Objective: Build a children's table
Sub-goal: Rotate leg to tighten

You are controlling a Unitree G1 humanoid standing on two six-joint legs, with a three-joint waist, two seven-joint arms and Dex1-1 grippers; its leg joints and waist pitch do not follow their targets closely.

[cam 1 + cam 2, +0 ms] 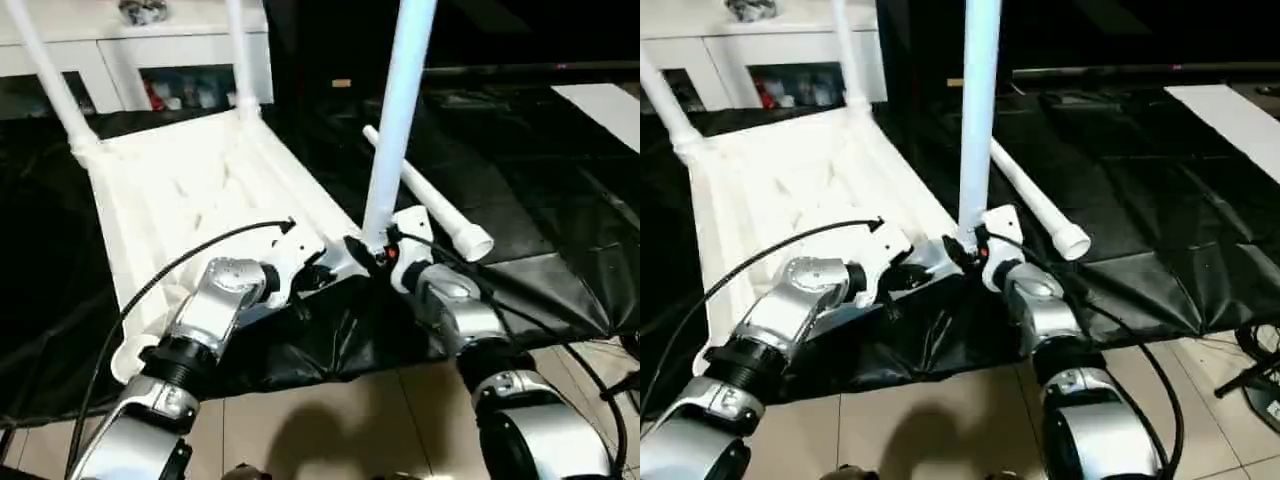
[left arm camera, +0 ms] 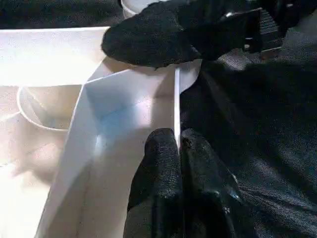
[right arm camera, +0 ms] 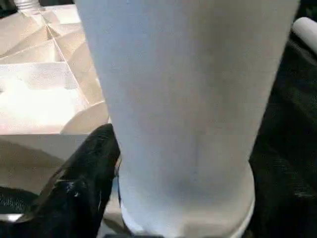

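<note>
- Tabletop (image 1: pixel 190 190) lies upside down on a black sheet (image 1: pixel 560 200) spread over a raised table, its ribbed underside facing up.
- Two white legs already stand upright in its far corner sockets: one at the far left corner (image 1: pixel 50 80), one at the far right corner (image 1: pixel 240 60).
- A third leg (image 1: pixel 398 110) stands upright at the near right corner of the tabletop, its lower end at the corner socket there.
- The right gripper (image 1: pixel 385 250) is at the base of this upright leg. In the right wrist view the leg (image 3: pixel 188 99) fills the space directly ahead, with one black finger (image 3: pixel 84 188) pressed against its side near the flared bottom end; the fingers are not yet closed onto the leg.
- The left gripper (image 1: pixel 335 262) reaches to the near right edge of the tabletop, just beside the upright leg and the right gripper.
- In the left wrist view its two black fingers (image 2: pixel 158 188) are pinched together on the thin white side wall of the tabletop (image 2: pixel 129 129), one finger on each face of the wall, so the rim sits between them.
- The same view shows the right gripper's black finger (image 2: pixel 163 34) just beyond, over the corner.
- A fourth leg (image 1: pixel 430 205) lies flat on the black sheet to the right of the tabletop, well clear of both sets of fingers, its wide end pointing toward the robot.
- A white cabinet (image 1: pixel 130 50) stands behind the tabletop.
</note>
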